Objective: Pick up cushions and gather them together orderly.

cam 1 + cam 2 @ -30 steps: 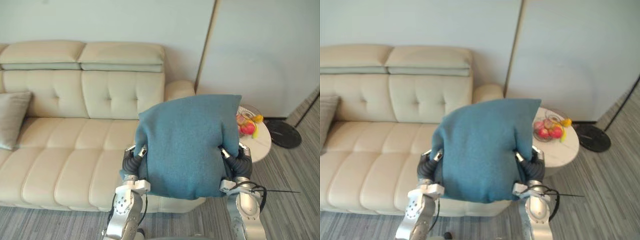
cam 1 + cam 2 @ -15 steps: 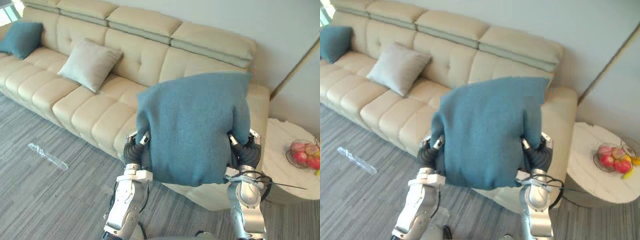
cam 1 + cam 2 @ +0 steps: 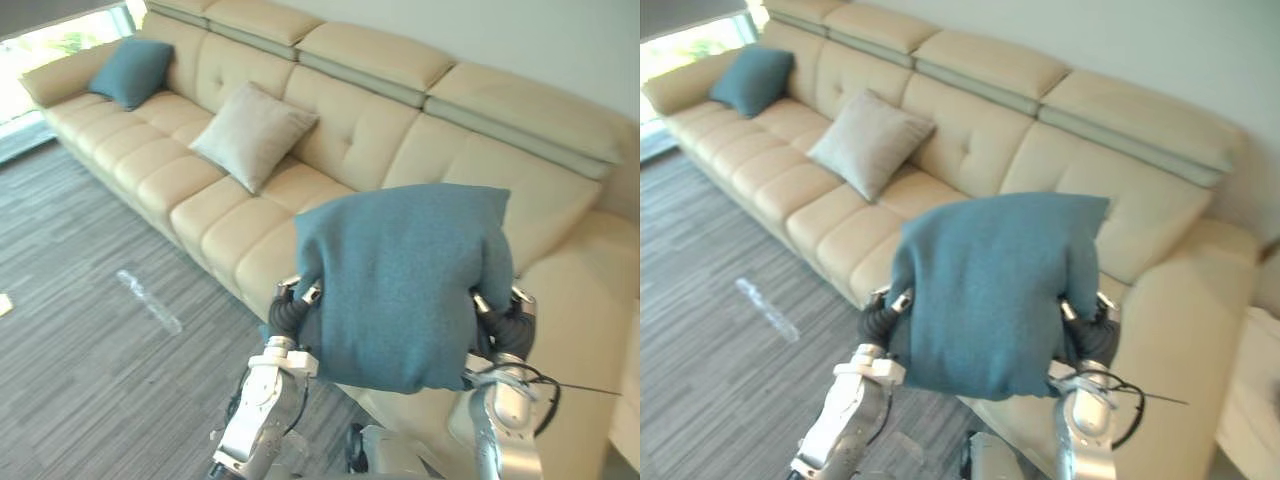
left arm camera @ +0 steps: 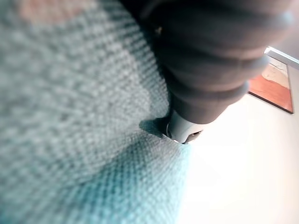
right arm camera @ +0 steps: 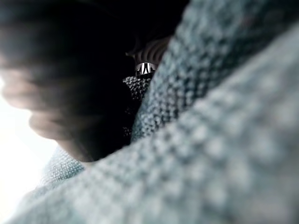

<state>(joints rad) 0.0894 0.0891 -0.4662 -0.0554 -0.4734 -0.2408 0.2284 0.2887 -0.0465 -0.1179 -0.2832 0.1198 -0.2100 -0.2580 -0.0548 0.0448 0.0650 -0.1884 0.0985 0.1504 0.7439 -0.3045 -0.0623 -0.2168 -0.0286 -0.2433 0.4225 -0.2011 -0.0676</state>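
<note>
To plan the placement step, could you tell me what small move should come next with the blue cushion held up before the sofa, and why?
Probably carry the blue cushion, held between the left hand and right hand, leftward toward the grey cushion on the sofa: it and the teal cushion farther along rest there, while the held one hangs apart from them.

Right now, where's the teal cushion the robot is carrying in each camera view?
Left eye view: carried teal cushion, lower centre.
Right eye view: lower centre.
Left wrist view: its knit weave, very close.
Right wrist view: the same weave, very close.
Shared landmark: beige cushion on the sofa, up-left in both eye views.
</note>
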